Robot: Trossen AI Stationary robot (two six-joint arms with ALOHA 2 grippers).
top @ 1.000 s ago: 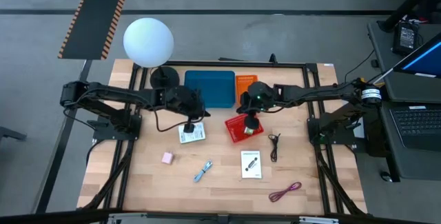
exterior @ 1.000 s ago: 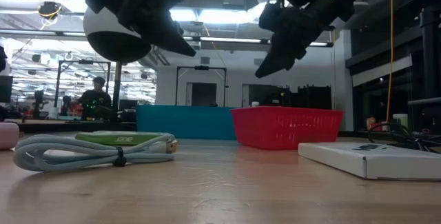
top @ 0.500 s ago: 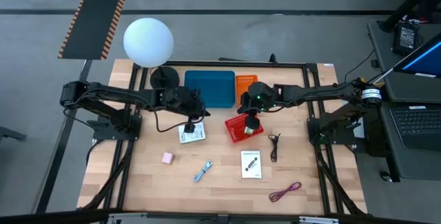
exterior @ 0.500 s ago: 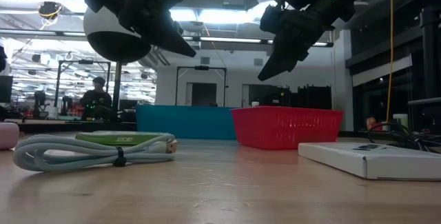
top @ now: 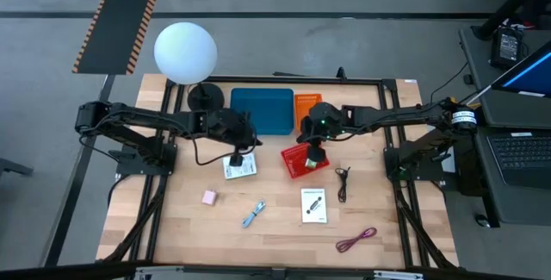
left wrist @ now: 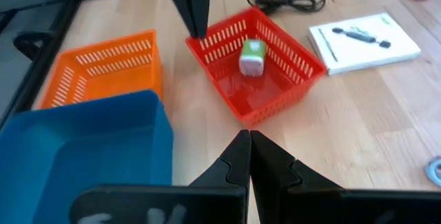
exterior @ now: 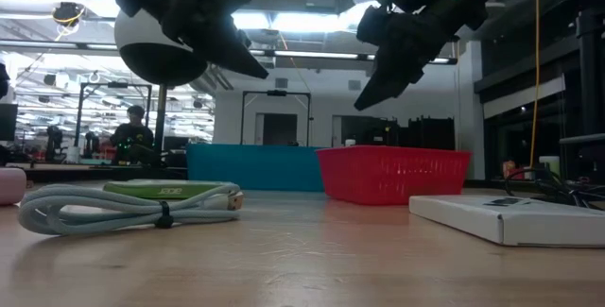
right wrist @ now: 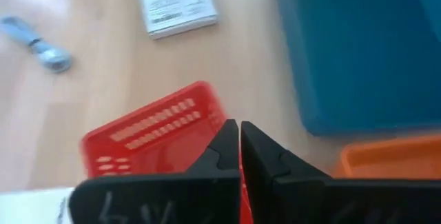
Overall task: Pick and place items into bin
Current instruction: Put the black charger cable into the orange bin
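Items lie scattered on the wooden table (top: 284,228); both grippers, left gripper (top: 235,157) and right gripper (top: 315,152), hang pressed together, seemingly empty.

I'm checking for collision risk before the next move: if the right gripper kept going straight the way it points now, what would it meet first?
Most likely the table just past the red basket. The shut right gripper hangs over its rim and points down and left past it, with the blue bin off to one side. Depth is unclear, so it could meet the rim or the table beyond it.

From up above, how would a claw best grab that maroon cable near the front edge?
The maroon cable lies flat in a loose, elongated bundle. I'd come straight down and pinch across its narrow middle, where the strands seem to run together. Neighbours sit well apart, so nothing crowds the approach.
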